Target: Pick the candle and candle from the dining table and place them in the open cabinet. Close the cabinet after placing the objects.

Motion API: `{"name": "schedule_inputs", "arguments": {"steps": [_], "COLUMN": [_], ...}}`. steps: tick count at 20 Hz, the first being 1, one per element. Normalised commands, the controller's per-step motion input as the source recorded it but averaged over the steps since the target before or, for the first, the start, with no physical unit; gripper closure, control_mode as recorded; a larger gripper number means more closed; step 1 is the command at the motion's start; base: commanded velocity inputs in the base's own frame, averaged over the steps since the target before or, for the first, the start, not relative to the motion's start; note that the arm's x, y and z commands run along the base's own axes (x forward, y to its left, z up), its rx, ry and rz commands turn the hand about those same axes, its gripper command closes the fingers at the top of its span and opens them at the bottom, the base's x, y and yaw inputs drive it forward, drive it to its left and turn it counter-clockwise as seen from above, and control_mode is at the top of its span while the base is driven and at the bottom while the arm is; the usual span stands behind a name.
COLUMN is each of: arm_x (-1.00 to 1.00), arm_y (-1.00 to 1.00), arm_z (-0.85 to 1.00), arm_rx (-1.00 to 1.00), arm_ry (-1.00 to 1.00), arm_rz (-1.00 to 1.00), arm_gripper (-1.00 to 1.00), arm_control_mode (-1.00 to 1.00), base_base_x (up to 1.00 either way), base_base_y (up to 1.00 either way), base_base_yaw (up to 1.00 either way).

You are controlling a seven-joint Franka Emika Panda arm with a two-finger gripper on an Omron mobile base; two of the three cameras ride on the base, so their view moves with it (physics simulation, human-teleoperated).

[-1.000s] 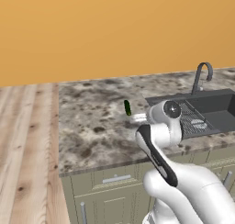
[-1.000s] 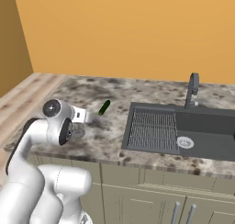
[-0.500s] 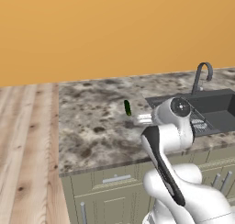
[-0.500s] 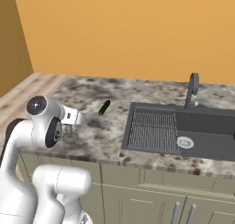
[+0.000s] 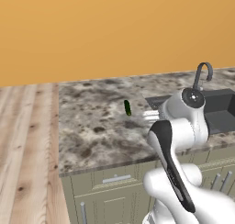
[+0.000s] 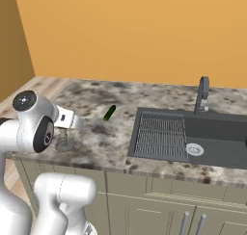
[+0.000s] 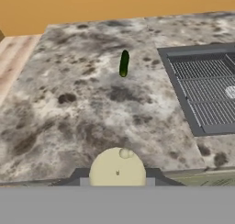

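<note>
The hand (image 7: 117, 181) is clenched on a cream candle (image 7: 117, 169), whose round top sits between the finger tips at the bottom of the hand view; from the right base view the hand (image 6: 72, 122) hangs above the worktop (image 6: 103, 145) near its front left corner, and a stemmed holder (image 6: 64, 141) shows beneath it, though whether its foot touches the stone cannot be told; in the left base view the hand (image 5: 151, 114) pokes out from behind the arm's white wrist, over the stone near the sink's left rim; a small dark green cucumber (image 7: 123, 63) lies on the worktop (image 7: 69, 108) toward the back edge, left of the sink (image 7: 209, 90), well apart from the candle; the sink's ribbed drainer side faces the cucumber (image 6: 109, 112); a curved grey faucet (image 6: 203, 93) stands at the sink's back rim; olive drawers (image 5: 114, 191) run under the front edge.
</note>
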Motion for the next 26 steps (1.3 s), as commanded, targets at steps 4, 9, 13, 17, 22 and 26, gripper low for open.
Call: {"name": "schedule_inputs", "arguments": {"steps": [4, 9, 13, 17, 22, 26], "arm_x": [-0.59, -0.59, -0.50, -0.50, 0.00, 0.00], "arm_y": [0.00, 0.00, 0.00, 0.00, 0.00, 0.00], "arm_z": [0.08, 0.14, 0.18, 0.14, 0.00, 0.00], "arm_rx": [0.00, 0.00, 0.00, 0.00, 0.00, 0.00], "arm_ry": [-0.02, -0.01, 0.00, 0.00, 0.00, 0.00], "arm_rz": [0.00, 0.00, 0.00, 0.00, 0.00, 0.00], "arm_gripper": [1.00, 1.00, 1.00, 1.00, 1.00, 1.00], "arm_control_mode": [-1.00, -1.00, -1.00, -1.00, 1.00, 1.00], "base_base_x": [0.00, 0.00, 0.00, 0.00, -0.33, -0.09], "base_base_y": [0.00, 0.00, 0.00, 0.00, 0.00, 0.00], "base_base_yaw": [0.00, 0.00, 0.00, 0.00, 0.02, 0.10]}}
